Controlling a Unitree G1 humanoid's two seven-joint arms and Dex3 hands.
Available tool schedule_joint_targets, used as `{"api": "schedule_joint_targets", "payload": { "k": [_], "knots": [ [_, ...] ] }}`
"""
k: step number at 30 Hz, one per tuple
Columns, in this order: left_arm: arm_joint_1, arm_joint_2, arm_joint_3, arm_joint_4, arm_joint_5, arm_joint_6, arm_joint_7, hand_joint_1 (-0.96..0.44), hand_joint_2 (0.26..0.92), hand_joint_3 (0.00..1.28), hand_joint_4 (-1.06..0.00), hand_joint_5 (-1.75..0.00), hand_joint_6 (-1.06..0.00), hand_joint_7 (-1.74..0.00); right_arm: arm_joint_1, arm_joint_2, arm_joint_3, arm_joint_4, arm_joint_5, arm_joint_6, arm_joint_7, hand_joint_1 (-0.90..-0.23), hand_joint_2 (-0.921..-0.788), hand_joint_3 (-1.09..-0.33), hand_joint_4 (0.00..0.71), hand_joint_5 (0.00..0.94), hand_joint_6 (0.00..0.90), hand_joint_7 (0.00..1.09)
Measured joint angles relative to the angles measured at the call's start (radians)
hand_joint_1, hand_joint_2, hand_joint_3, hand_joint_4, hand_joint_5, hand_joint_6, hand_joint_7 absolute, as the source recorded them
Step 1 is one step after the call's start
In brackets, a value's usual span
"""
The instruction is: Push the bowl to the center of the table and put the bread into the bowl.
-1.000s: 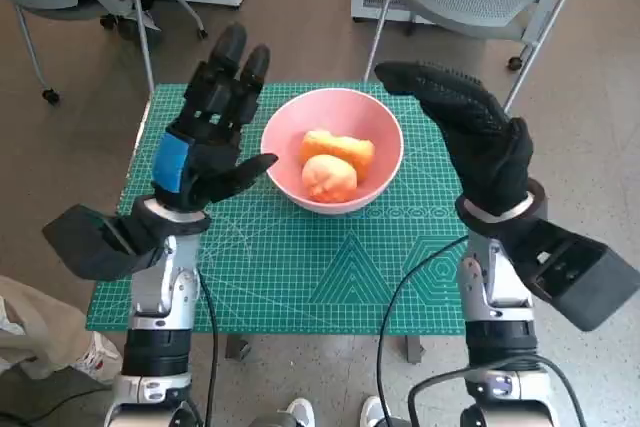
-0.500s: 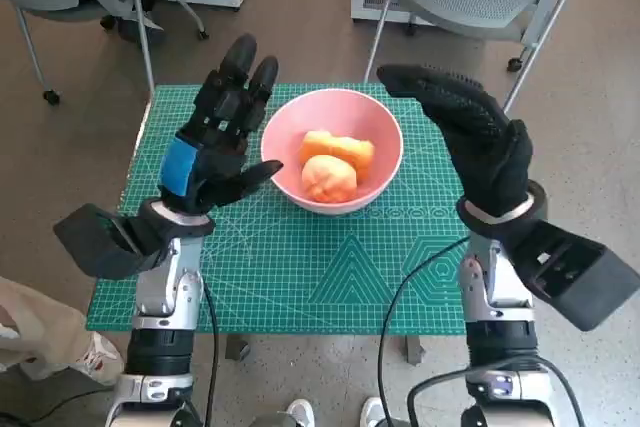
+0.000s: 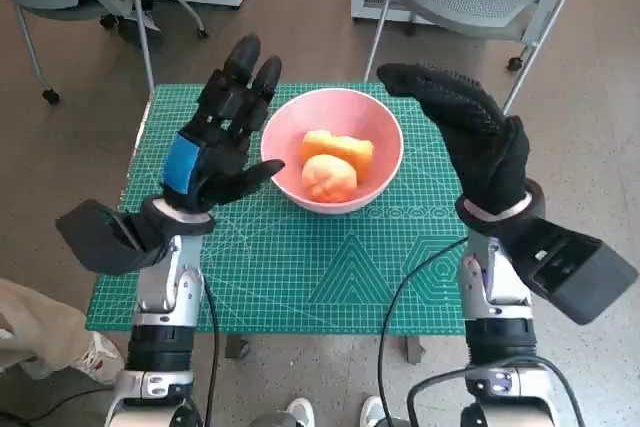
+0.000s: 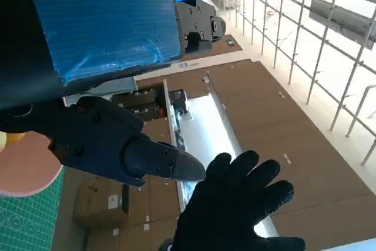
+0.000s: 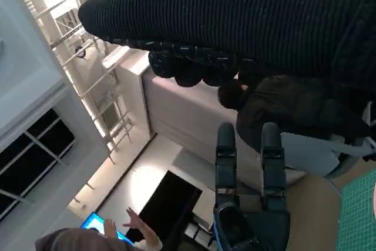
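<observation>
Pink bowl, two orange-yellow bread pieces inside, between left hand and right hand; both empty, fingers spread. Left hand still at about the same height.

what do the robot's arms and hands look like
The left hand is black hard plastic with segmented fingers and blue tape across its back. The right hand wears a black knitted glove with a bumpy, dotted palm texture. Both forearms are pale silver-grey, and each carries a black boxy camera mount near the wrist. A black cable loops by the right forearm, and another runs along the left forearm.
</observation>
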Motion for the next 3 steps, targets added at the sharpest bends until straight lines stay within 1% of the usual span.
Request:
{"api": "schedule_joint_targets", "payload": {
  "k": [3],
  "knots": [
    [-0.002,0.001,0.001,0.005,0.001,-0.004,0.0,-0.58,0.921,0.11,0.0,0.0,-0.09,-0.02,-0.003,0.0,-0.001,0.008,0.0,-0.004,0.0,-0.706,-0.921,-0.86,0.073,0.002,-0.001,0.32]
  ]
}}
